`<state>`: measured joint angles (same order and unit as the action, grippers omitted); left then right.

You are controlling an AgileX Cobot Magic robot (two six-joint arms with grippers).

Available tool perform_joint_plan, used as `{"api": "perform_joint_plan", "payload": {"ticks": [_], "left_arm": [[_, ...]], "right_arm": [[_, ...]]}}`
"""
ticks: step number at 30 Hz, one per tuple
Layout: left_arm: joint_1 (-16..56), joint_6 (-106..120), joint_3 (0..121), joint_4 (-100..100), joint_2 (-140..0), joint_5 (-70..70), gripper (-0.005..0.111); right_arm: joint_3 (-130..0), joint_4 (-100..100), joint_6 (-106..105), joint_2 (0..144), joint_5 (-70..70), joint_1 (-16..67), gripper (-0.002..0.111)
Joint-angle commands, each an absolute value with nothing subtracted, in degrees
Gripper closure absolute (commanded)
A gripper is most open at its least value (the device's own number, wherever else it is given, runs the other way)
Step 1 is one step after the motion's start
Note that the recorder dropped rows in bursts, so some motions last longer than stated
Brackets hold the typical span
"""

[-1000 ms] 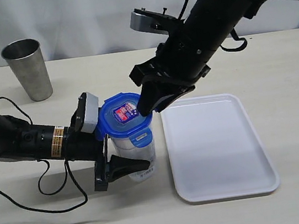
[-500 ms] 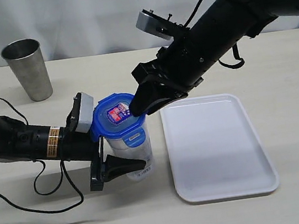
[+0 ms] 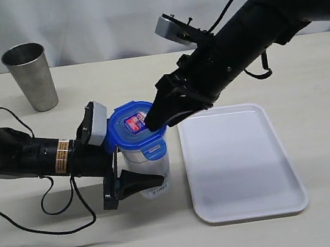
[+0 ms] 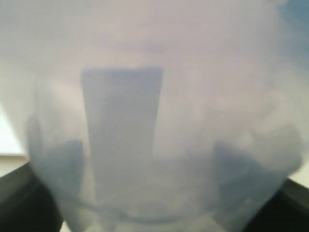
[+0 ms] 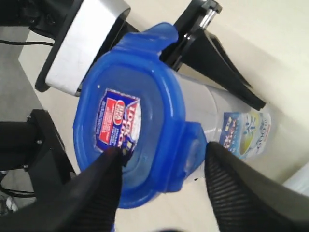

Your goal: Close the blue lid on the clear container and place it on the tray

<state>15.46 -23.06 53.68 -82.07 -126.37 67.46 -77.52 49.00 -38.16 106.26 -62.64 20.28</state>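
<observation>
The left tool pinches the container, but the spread right tool, pushing the lid off-centre, could tip it.

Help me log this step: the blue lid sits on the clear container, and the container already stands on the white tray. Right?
No. The lid sits on the container, but the container is beside the tray, not on it; see the exterior view.
</observation>
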Motion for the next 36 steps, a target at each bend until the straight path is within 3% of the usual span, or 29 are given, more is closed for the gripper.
{"api": "perform_joint_plan", "payload": {"ticks": [1,11,17,25,29,36], "left_arm": [[16.37,-22.83,54.14,-80.24,-126.45,66.29,0.107],[16.37,-22.83,54.14,-80.24,-126.45,66.29,0.107],[16.37,-22.83,54.14,-79.84,-126.45,66.29,0.107],[16.37,-22.83,54.14,-79.85,-126.45,66.54,0.107],[16.37,-22.83,54.14,-79.85,-126.45,66.54,0.107],[16.37,-22.83,54.14,-79.85,-126.45,66.80,0.107]], "right_arm": [[-76.62,45.52,-44.60,103.18,-58.66,20.79,0.052],[-76.62,45.54,-57.30,93.75,-55.96,20.90,0.053],[-75.96,26.98,-60.66,88.81,-54.21,29.54,0.064],[-67.98,9.22,-58.55,87.52,-43.97,42.02,0.064],[-63.40,-2.45,-51.45,87.52,-37.50,44.15,0.067],[-60.96,-0.88,-51.44,88.27,-32.40,44.15,0.067]]}}
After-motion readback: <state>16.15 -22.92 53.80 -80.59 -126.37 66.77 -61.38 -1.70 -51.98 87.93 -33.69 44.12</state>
